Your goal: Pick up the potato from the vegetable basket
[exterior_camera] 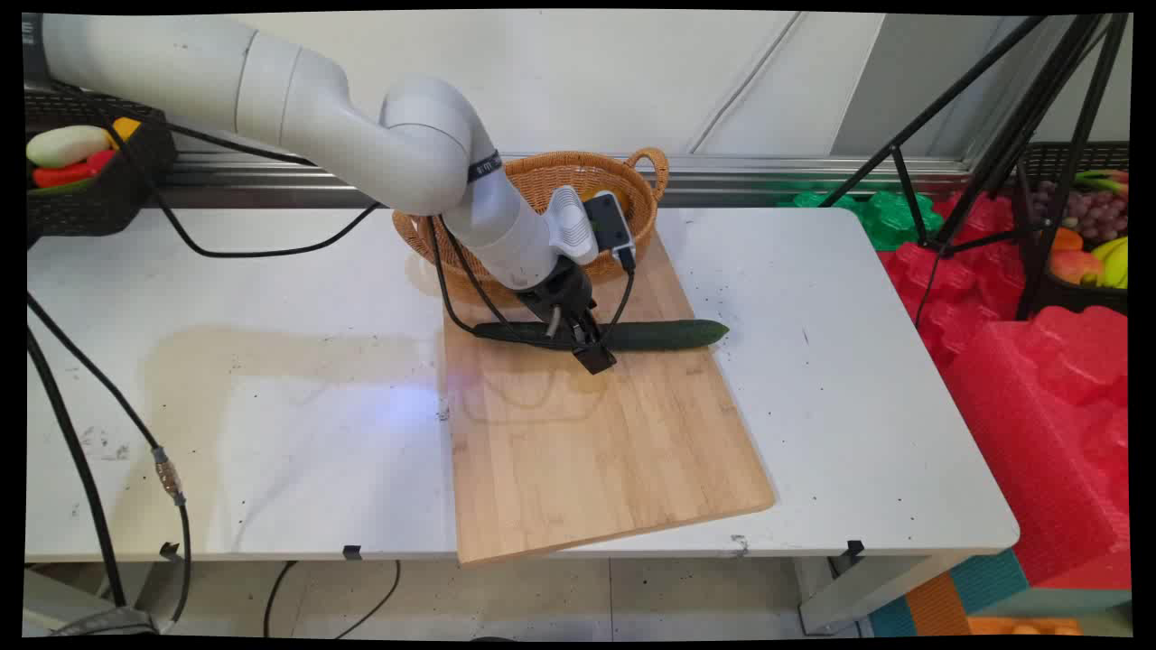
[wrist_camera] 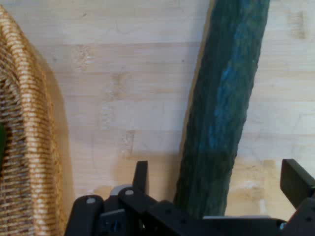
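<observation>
A long dark green cucumber [exterior_camera: 668,335] lies across the far part of a wooden cutting board [exterior_camera: 596,451] on the white table. My gripper [exterior_camera: 582,343] is down over the cucumber's middle, open. In the hand view the cucumber [wrist_camera: 226,98] runs between the two fingers, with a gap on each side, and the gripper [wrist_camera: 219,177] straddles it. The board's wood [wrist_camera: 123,98] shows beneath. A wicker basket [exterior_camera: 533,171] stands just behind the board, and its woven wall [wrist_camera: 24,147] fills the hand view's left edge. Something yellow lies inside it, mostly hidden by the arm.
A black crate of vegetables [exterior_camera: 81,171] sits at the table's far left. Black cables [exterior_camera: 108,397] trail over the table's left side. To the right stand a black tripod [exterior_camera: 993,135], red foam blocks [exterior_camera: 1039,379] and a crate of fruit [exterior_camera: 1088,235].
</observation>
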You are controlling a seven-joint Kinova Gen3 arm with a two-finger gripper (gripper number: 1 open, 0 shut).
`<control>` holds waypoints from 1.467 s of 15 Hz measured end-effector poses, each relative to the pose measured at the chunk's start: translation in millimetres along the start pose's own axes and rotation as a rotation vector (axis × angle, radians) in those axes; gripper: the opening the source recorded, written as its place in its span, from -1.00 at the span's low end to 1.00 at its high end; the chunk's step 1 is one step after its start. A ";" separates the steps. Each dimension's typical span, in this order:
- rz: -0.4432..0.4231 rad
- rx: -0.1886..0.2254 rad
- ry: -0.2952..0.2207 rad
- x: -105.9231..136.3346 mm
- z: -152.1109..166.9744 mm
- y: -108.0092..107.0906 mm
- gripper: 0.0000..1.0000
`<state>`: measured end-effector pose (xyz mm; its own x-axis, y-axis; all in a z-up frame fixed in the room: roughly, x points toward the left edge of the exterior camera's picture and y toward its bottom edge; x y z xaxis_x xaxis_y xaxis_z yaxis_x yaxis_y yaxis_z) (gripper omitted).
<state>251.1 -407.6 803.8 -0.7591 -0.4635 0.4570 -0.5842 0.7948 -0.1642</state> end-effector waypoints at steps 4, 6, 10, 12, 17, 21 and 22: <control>0.016 -0.010 0.014 -3.0 -8.0 -0.2 1.00; 0.031 -0.018 0.027 -5.0 -15.0 -0.9 1.00; 0.066 -0.034 0.064 -8.8 -33.7 -3.6 1.00; 0.077 -0.036 0.096 -11.0 -47.6 -6.1 1.00; 0.065 -0.017 0.178 -18.8 -85.5 -15.6 1.00; 0.048 -0.006 0.239 -34.8 -122.9 -23.2 1.00; 0.045 -0.005 0.247 -39.3 -129.8 -24.3 1.00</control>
<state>332.4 -357.8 903.3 -0.6906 -0.3187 0.6492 -0.5499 0.8144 -0.1852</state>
